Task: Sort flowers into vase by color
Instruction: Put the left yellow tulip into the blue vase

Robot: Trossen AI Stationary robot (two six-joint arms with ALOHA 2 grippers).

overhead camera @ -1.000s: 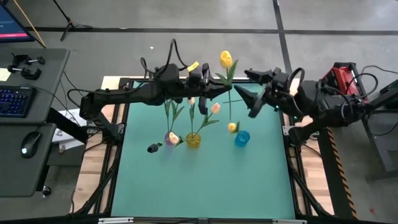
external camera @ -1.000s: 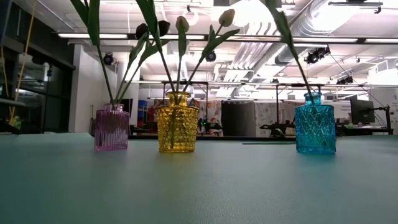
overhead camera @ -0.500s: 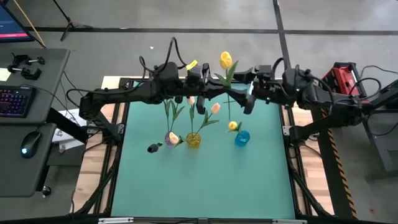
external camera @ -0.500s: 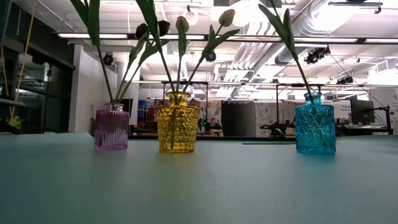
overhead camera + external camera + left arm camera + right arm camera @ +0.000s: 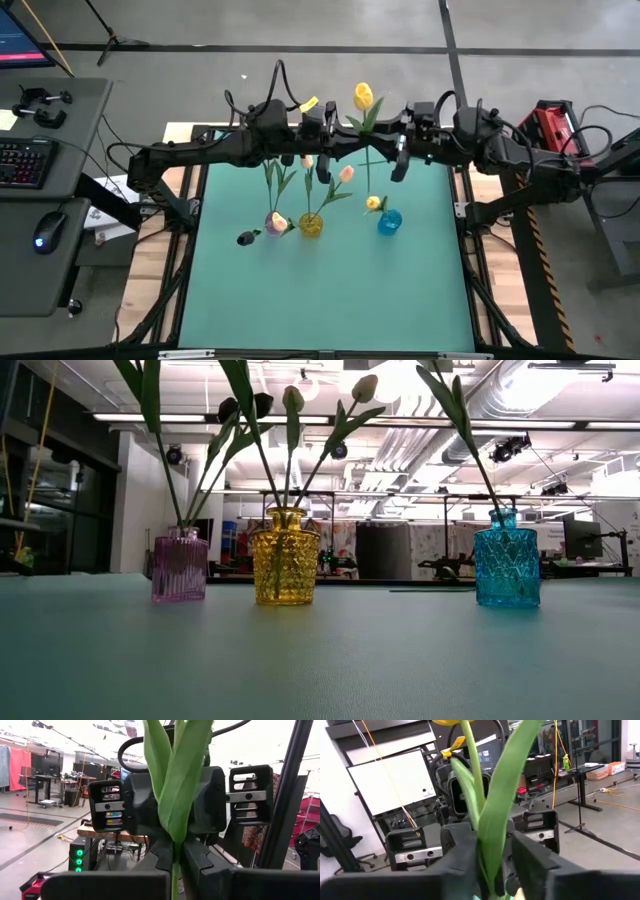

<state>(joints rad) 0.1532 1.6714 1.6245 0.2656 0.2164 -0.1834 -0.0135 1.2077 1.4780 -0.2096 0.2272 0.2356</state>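
A yellow tulip stands upright in the air over the table's far side, and its long green stem hangs down clear of the vases. My left gripper is shut on it from the left. My right gripper is closing on it from the right and faces the left one. Three vases stand on the green table. The pink vase holds black-headed flowers. The yellow vase holds cream ones. The blue vase holds a yellow one. My left gripper pinches the tulip's thin stem between its two fingers, just below the long leaves. The fingers lie level, come from the table's left and cross the stem. The tulip stands upright, lifted clear. My right gripper has the same tulip at the base of its leaves between its two closing fingers. They lie level, come from the table's right and cross the stem. The head stands above the fingers.
The three vases stand in a row across the table's middle, with their leaves and stems fanning upward under the arms. Bare green mat lies toward the near edge. A desk with a keyboard stands to the left.
My right gripper has moved toward the table's left, up to the tulip held by my left gripper. Its fingers, wide open a second ago, are closing on the stem. The left gripper and the tulip have stayed in place.
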